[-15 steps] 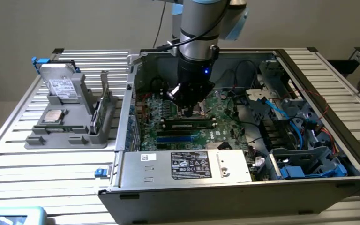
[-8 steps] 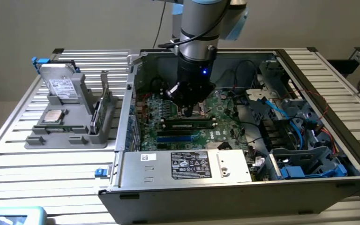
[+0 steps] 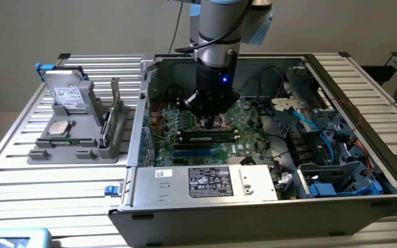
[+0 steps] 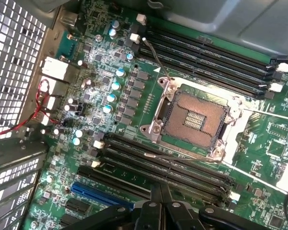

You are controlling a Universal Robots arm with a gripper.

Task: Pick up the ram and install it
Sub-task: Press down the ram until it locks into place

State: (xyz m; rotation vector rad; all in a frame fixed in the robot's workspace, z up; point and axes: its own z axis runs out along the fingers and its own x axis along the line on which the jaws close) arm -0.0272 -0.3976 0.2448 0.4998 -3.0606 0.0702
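Fingers (image 4: 153,205) pressed together, nothing pinched between them as far as the wrist view shows; they hang low over the motherboard (image 4: 134,86), tips above the bank of black memory slots (image 4: 173,165) beside the open processor socket (image 4: 194,117). In the exterior view the gripper (image 3: 210,123) is down inside the open computer case (image 3: 364,124), pointing straight down, arm upright above it. The ram (image 3: 209,138), as I read it, is the long narrow stick lying in a slot on the board, just on the near side of the gripper tip, toward the silver power supply (image 3: 205,182). Not certain it is fully seated; clips too small to judge. Key relation: its long axis runs across the exterior view, from that view's left to its right, parallel to the other slots, and the gripper sits about over the middle of its length, offset slightly to the far side. Whether the tips touch its top edge I cannot tell; they look just beside or just above it. In the wrist view the slots run the same way as the stick and those in sight look unfilled; the stick itself I cannot make out there. Outside the case, at the exterior view's left, a gray holder (image 3: 71,150) on the slatted table (image 3: 40,191) carries a drive (image 3: 67,95), a small square silver chip (image 3: 59,127) and a thin upright board (image 3: 118,111) whose kind I cannot tell. Judgement: the stick looks already placed in its slot, with the shut gripper set over it.
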